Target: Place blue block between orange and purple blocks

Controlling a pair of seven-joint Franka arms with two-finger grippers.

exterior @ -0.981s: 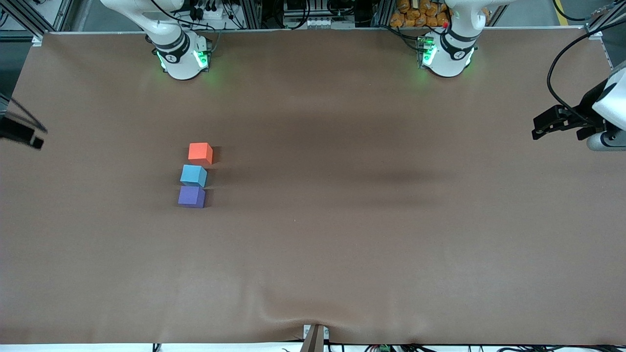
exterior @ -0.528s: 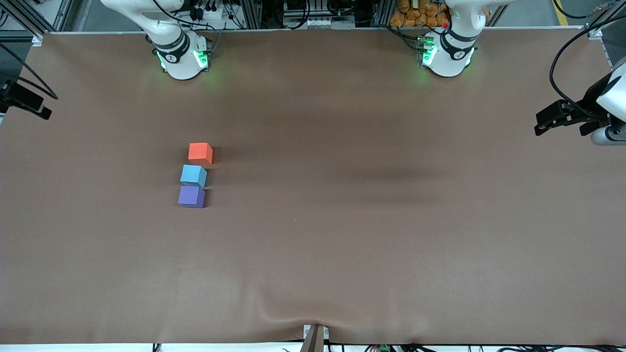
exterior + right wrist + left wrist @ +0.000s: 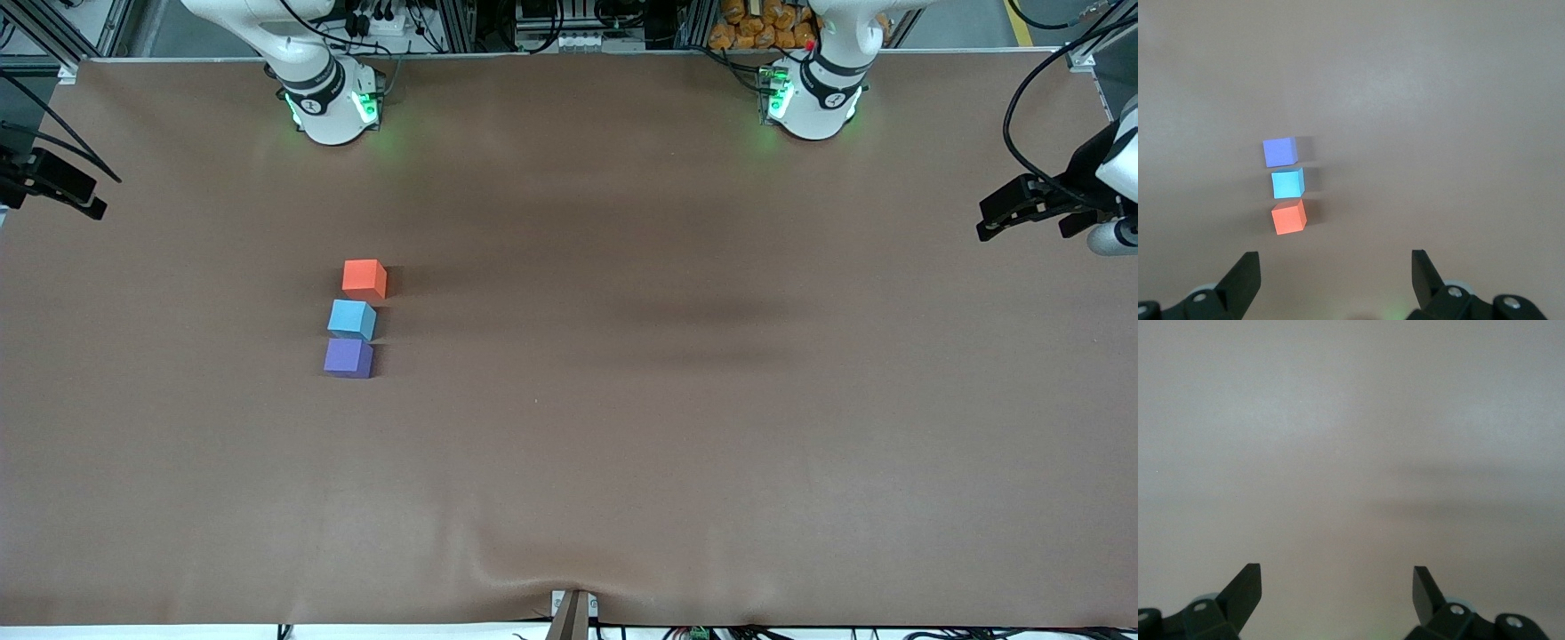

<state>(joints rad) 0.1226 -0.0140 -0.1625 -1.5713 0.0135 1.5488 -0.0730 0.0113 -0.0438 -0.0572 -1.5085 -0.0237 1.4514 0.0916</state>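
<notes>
Three small cubes lie in a short row on the brown table toward the right arm's end. The orange block point(image 3: 364, 278) is farthest from the front camera. The blue block point(image 3: 352, 319) sits between it and the purple block point(image 3: 348, 358), close to both. The right wrist view shows the same row: purple block point(image 3: 1279, 152), blue block point(image 3: 1287, 183), orange block point(image 3: 1289, 218). My right gripper point(image 3: 1335, 257) is open and empty, high at the table's end point(image 3: 67, 188). My left gripper point(image 3: 1337, 570) is open and empty at the other end point(image 3: 1009, 212), over bare table.
The brown table cover point(image 3: 622, 427) has a small ripple at its front edge near a bracket point(image 3: 571, 613). The two arm bases point(image 3: 329, 102) point(image 3: 813, 98) stand along the back edge. Black cables hang near both grippers.
The right gripper has drawn back a little toward the bases, the left one has hardly moved. The three blocks have not moved.
</notes>
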